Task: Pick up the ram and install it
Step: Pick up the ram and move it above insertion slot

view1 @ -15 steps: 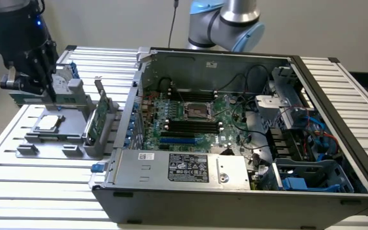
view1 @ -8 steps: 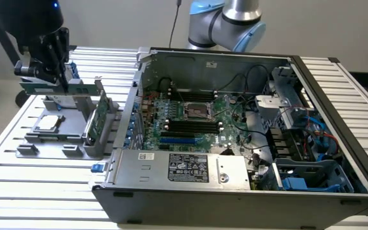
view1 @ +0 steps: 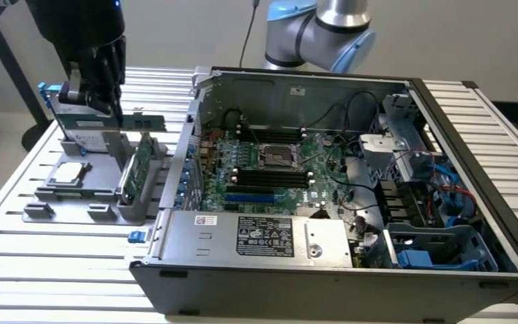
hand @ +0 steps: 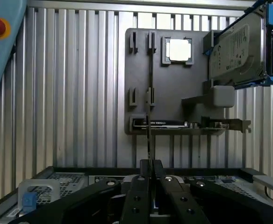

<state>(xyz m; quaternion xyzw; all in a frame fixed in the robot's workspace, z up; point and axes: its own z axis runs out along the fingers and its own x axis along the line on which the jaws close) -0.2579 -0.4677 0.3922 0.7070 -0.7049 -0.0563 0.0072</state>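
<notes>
The slatted metal surface [view1: 52,270] is carrying everything, with bare strips lying open along its near edge in the exterior view. The open computer case [view1: 331,283] is taking up most of that view's right, its side panel off and the motherboard [view1: 241,152] lying exposed. The black memory slots [view1: 272,179] are sitting mid-board, just beside the processor socket, with loose cables running near the drive cage side. The grey parts holder [hand: 174,88] is lying just beside the case wall, leaving only a narrow gap between them. On it, the silver hard drive with blue rails [hand: 239,46] is standing on edge, and the wider green circuit card [hand: 220,123] is standing along the holder's edge nearest the case. The processor chip [hand: 178,49] is lying flat. The hand [hand: 150,163] is hanging above the holder. Its fingers are pressing narrowly together on the ram [hand: 148,140], which is showing edge-on as a thin dark line.
</notes>
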